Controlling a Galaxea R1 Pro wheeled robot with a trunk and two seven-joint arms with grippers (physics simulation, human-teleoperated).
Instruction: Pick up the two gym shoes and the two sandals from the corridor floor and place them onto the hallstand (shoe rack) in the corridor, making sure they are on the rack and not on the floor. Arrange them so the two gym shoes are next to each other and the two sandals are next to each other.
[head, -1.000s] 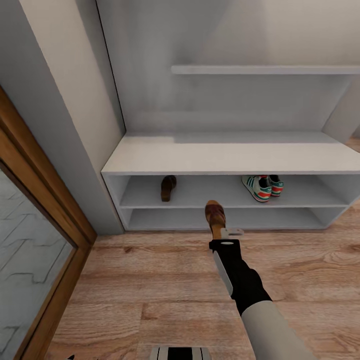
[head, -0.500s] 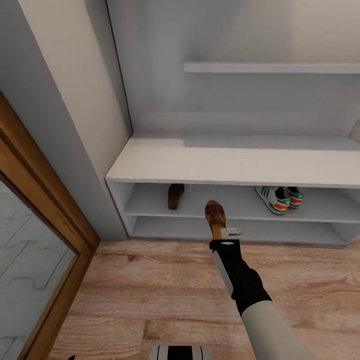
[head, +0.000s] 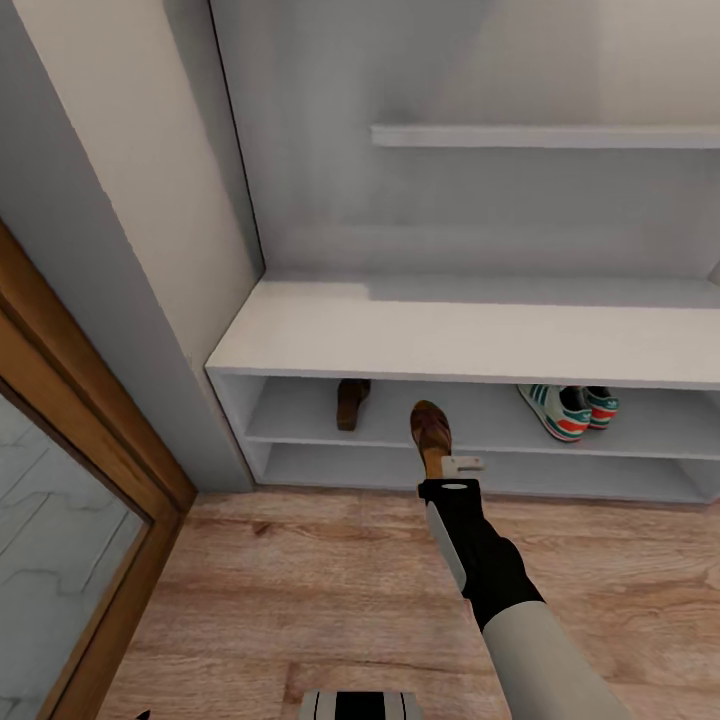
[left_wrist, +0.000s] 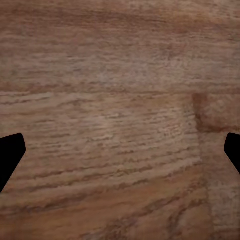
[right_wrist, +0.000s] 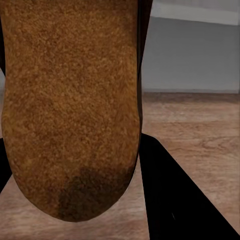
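From where I stand there is nothing to read here: no lettering, brand, number or sign anywhere. The gym shoes (head: 568, 410) show green stripes and red-orange patches but no legible mark, and the held sandal (head: 431, 430) and the one on the shelf (head: 351, 402) are plain brown. The hallstand (head: 460, 340) and the corridor floor (head: 300, 600) carry no label either.
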